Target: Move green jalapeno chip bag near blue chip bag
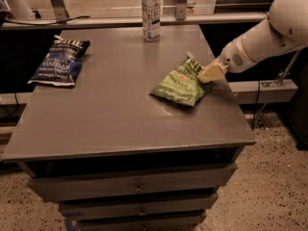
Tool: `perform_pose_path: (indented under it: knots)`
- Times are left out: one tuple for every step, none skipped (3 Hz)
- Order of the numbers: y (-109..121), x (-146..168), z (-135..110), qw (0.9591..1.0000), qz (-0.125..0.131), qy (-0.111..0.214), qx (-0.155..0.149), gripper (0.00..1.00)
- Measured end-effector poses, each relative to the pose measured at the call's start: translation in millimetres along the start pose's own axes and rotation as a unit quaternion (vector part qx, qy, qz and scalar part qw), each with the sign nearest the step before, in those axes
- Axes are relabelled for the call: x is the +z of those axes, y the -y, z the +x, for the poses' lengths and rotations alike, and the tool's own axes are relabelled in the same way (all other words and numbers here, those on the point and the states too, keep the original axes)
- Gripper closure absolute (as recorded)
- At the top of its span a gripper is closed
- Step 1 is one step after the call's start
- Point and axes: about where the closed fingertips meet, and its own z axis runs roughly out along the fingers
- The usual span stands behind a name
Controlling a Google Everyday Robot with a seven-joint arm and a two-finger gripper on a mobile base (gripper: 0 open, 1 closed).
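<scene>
A cream robot hand (211,72) touches the crinkly green jalapeno chip bag (180,84) on a grey counter (120,114), grip impossible to tell. The crinkly navy-blue chip bag (60,61) lies well apart.

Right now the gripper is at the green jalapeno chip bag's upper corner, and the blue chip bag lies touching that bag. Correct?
No. The gripper is at the upper corner of the green jalapeno chip bag, but the blue chip bag lies well apart from it, at the far left of the table, as the camera view shows.
</scene>
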Motion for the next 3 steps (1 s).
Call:
perform_pose_path:
  knots:
    - [-6,-12,-20,0.9994,-0.005,0.028,0.017,0.87]
    - [-23,-33,-56,0.9965,0.008,0.070,0.044,1.00]
    - [-23,-33,-56,0.9965,0.008,0.070,0.044,1.00]
